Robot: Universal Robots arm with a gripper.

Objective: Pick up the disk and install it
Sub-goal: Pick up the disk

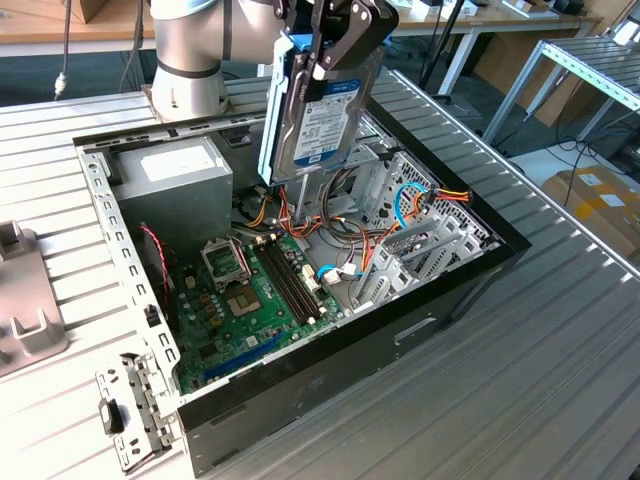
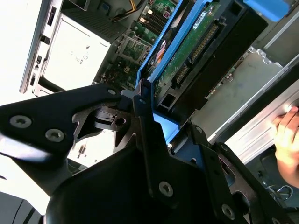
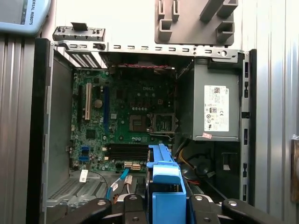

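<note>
Fingers [image 1: 345, 35] are clamped on the top end of the disk [image 1: 320, 120], which hangs upright with its label toward the exterior view's near side. It is above the open computer case [image 1: 400, 335] on the tabletop [image 1: 545, 400]. Its lower edge is over loose cables [image 1: 300, 208], between the power supply [image 1: 180, 170] on the exterior view's left and the drive cage [image 1: 410, 180] on its right. I judge the carry needs a square grip on the light-blue frame [image 3: 166, 186], with the disk held clear of the wiring and lined up with the cage. A person's hand [image 2: 287, 130] is near the case wall, so go slowly.
</note>
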